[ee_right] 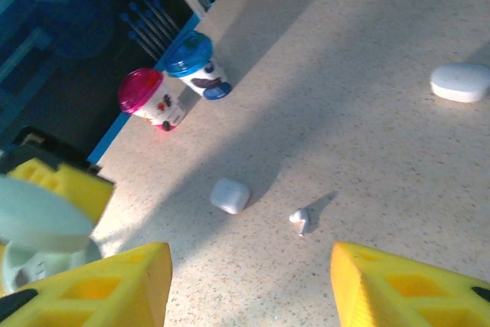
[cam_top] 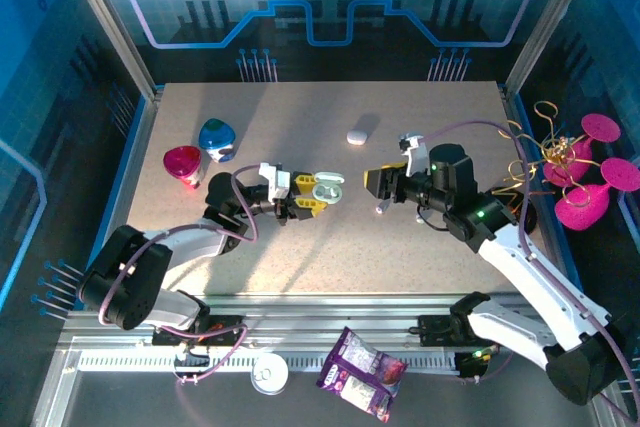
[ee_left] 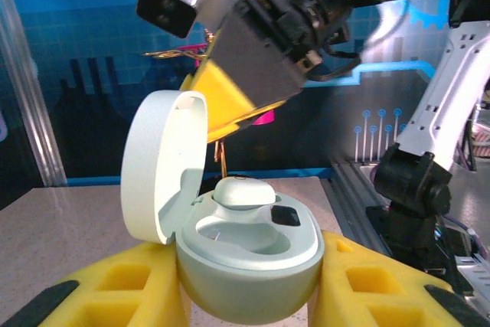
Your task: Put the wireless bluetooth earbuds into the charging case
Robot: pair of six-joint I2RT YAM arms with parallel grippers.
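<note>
Okay: left gripper [cam_top: 303,203] clamps the open mint case [ee_left: 249,266], seated earbud [ee_left: 243,193] inside. Right gripper [ee_right: 253,289] gapes empty beside the case. Next I pick up the loose earbud [ee_right: 300,220] right of it.

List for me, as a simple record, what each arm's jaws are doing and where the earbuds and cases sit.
left jaws: shut on the mint case, its lid raised
right jaws: open, holding nothing, close to that case
in the case: one earbud seated; the near well looks empty
on the table: loose earbud; closed white case; small white block
far corner: pink-lidded cup, blue-lidded cup
</note>
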